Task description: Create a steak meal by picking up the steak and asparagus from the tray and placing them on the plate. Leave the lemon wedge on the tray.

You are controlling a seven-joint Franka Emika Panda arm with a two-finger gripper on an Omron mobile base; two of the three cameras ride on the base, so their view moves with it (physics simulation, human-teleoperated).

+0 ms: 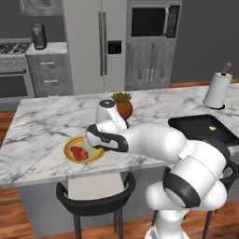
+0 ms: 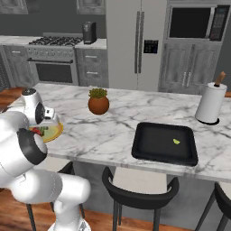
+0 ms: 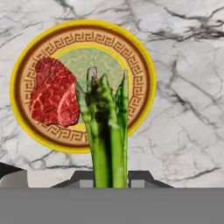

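The asparagus [image 3: 105, 131] is held pinched in the gripper [image 3: 111, 181] above the plate [image 3: 140, 57], where the steak [image 3: 54, 92] lies; the lemon wedge [image 2: 176, 141] is left on the tray [image 2: 149, 153].

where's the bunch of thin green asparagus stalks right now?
In the hand view, the bunch of thin green asparagus stalks is clamped in the gripper, above the round yellow-rimmed plate, right of the red steak.

Left base view looked forward and down from behind the arm's left; right base view did likewise from its right. Both shared the marble counter [image 1: 42, 126], plate [image 1: 70, 145] and tray [image 2: 164, 143]. Hand view faced straight down, close above the plate [image 3: 83, 83].
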